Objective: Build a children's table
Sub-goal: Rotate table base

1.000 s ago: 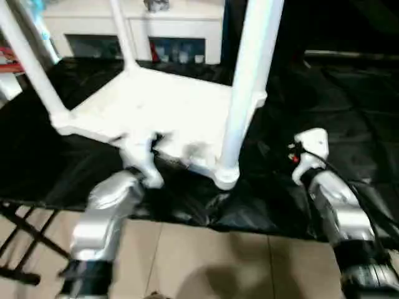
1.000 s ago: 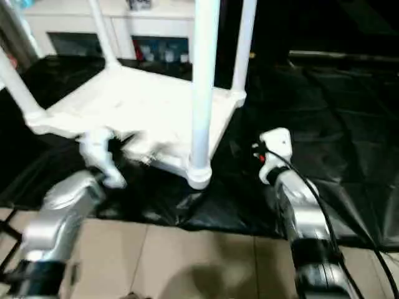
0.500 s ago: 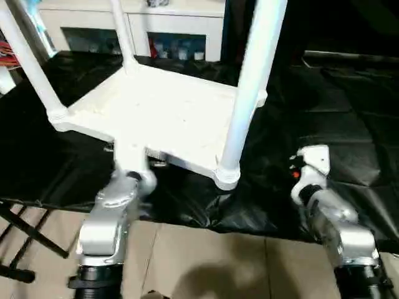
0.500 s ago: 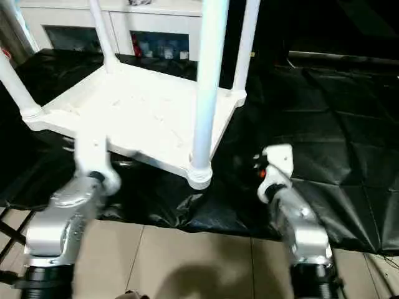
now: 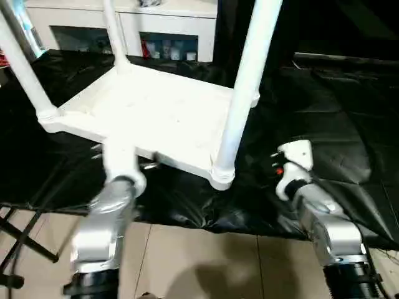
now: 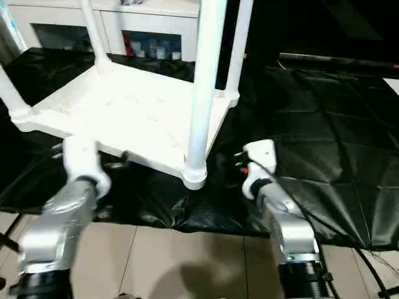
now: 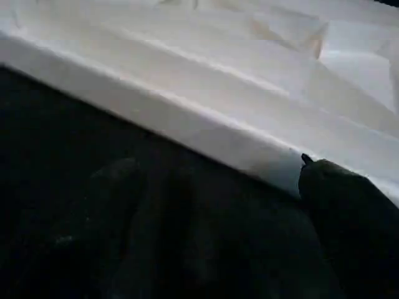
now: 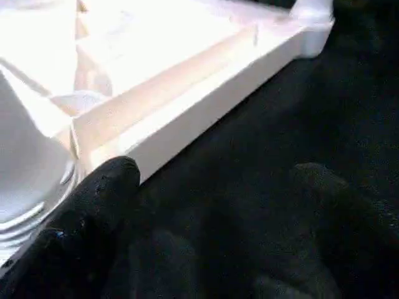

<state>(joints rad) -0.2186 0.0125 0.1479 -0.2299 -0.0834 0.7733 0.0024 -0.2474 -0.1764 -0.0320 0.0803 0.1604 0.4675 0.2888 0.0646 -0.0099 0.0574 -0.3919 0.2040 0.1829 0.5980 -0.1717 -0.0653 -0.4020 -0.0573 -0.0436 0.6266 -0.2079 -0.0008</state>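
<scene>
A black-draped table (image 5: 349,118) filled the scene, with a white cabinet (image 5: 156,18) behind it at the far side. On the drape the tabletop (image 5: 156,109) lay upside down, underside up, with four legs (image 5: 246,87) standing upright in its corner sockets.

Our left gripper (image 7: 206,205) hovered at the near edge of the tabletop, spread wide and holding nothing. Our right gripper (image 8: 212,205) hung near the near right corner socket (image 5: 219,177), likewise spread and empty, one finger (image 8: 93,205) just beside that corner.

We judged the main risk to be a nudge: either arm could catch the rim or the near leg, sliding the tabletop on the slick drape or loosening a leg not fully seated.
</scene>
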